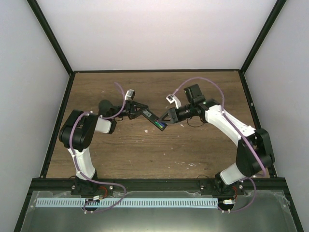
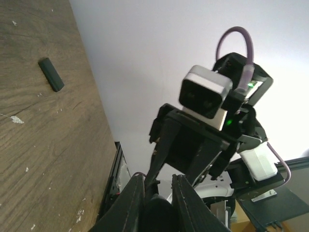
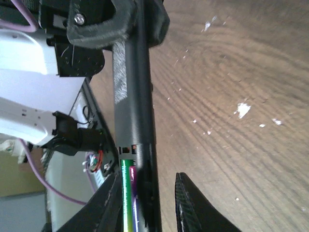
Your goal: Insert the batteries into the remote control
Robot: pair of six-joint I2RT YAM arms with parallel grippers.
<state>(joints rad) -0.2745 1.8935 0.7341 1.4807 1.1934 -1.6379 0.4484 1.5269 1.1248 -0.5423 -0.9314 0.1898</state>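
Note:
My left gripper [image 1: 141,109] is shut on one end of the remote control [image 1: 153,119] and holds it above the table. In the left wrist view the remote's black end [image 2: 157,212] sits between the fingers [image 2: 129,205]. The remote's open compartment faces up, and the green battery [image 3: 126,193] and the purple-blue battery [image 3: 135,203] lie side by side in it. They also show in the top view [image 1: 161,125]. My right gripper [image 3: 147,176] is open, its jaws either side of the remote's battery end [image 3: 133,106], with a gap on the right side.
A small flat black piece [image 2: 50,74] lies on the wooden table [image 1: 145,154] beyond the left gripper. The right arm's wrist camera [image 2: 205,98] faces the left gripper closely. Black frame posts and white walls border the table.

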